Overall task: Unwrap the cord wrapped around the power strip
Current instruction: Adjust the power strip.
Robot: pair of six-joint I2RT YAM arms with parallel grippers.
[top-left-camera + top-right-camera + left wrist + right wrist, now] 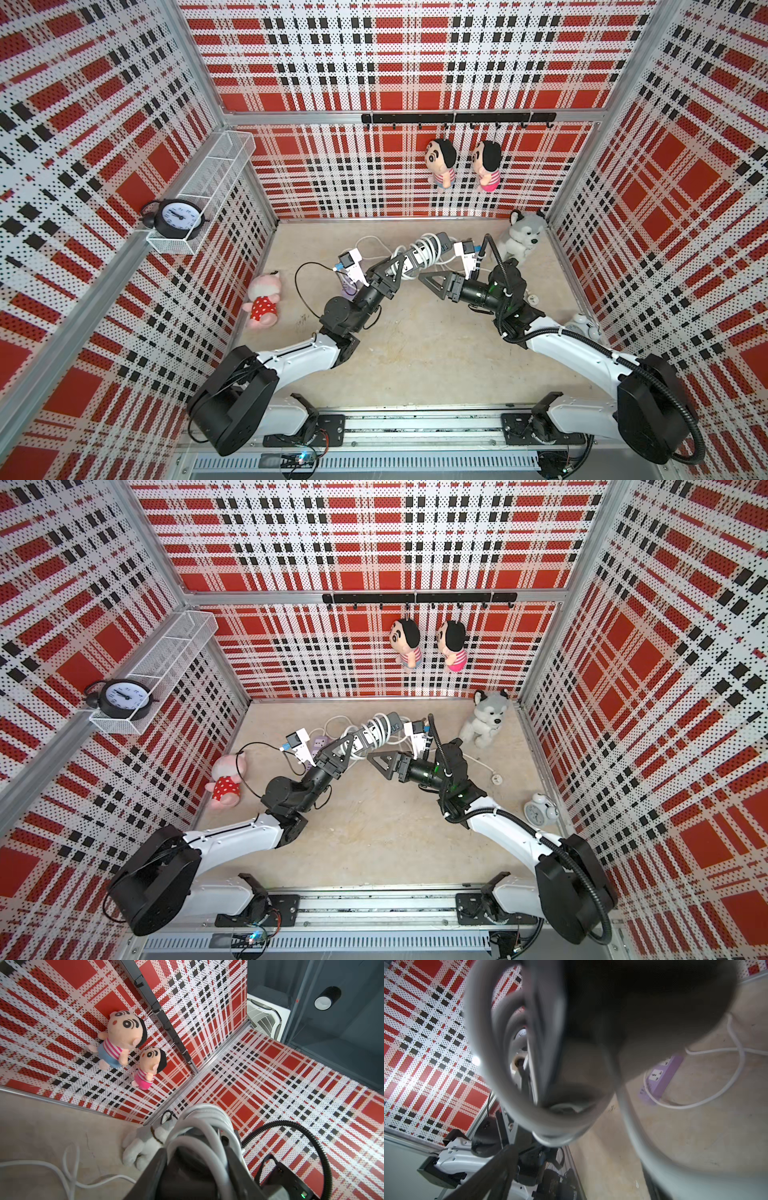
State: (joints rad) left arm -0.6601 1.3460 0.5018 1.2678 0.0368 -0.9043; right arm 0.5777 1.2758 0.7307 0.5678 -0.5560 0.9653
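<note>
Left arm base (232, 399): lower left in both top views, closest to the lens.
Purple strip (660, 1076): plain in the right wrist view; mostly hidden behind the left wrist camera (349, 262) in the top views.
Left gripper (397, 268): clamped on the power strip (417, 253) at its lower end, centre frame.
Power strip: dark, tilted upward, white cord (430, 245) coiled round it.
Right gripper (426, 277): jaws spread wide just beside the strip; coils blur against its lens.

White-and-black arms (299, 353), ribbed black cable (287, 1123)
</note>
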